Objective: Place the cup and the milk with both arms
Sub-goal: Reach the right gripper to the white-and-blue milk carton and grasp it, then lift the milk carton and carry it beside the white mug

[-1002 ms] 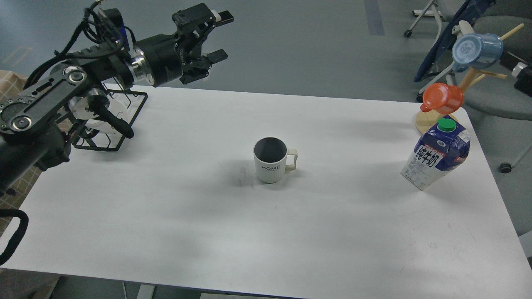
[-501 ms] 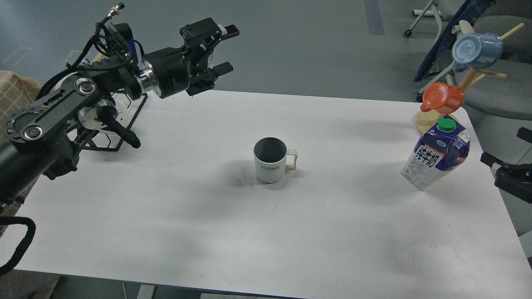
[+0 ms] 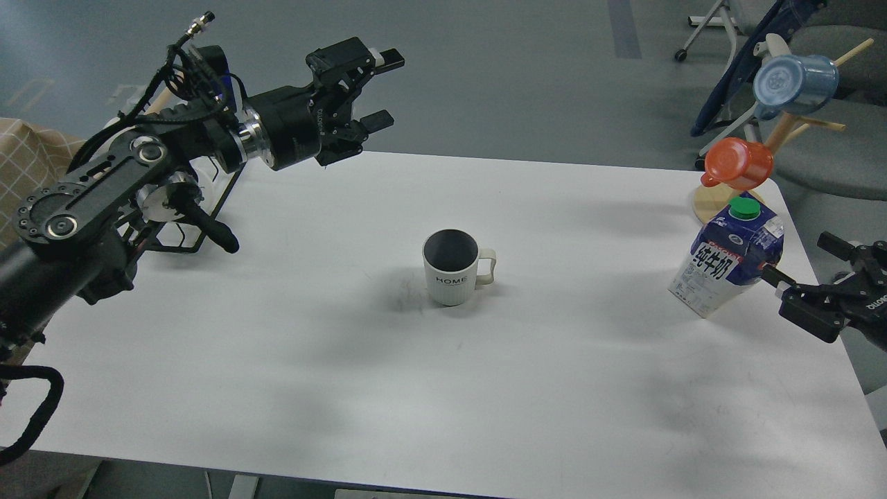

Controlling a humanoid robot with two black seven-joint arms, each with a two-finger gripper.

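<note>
A white ribbed cup [image 3: 452,268] marked HOME stands upright at the middle of the white table [image 3: 429,388], handle to the right. A blue and white milk carton [image 3: 726,258] with a green cap stands near the right edge. My left gripper [image 3: 384,90] is open and empty, above the table's far edge, well up and left of the cup. My right gripper [image 3: 797,258] is open at the right edge, its fingertips just right of the carton; I cannot tell whether they touch it.
A wooden cup tree [image 3: 776,138] at the far right corner holds an orange cup [image 3: 738,164] and a blue cup [image 3: 793,84]. A black wire rack [image 3: 194,208] stands at the far left, partly behind my left arm. Chairs stand beyond the table.
My left gripper has barely moved. My right gripper has come in from the right edge and reached the carton's right side. Cup and carton have not moved.
</note>
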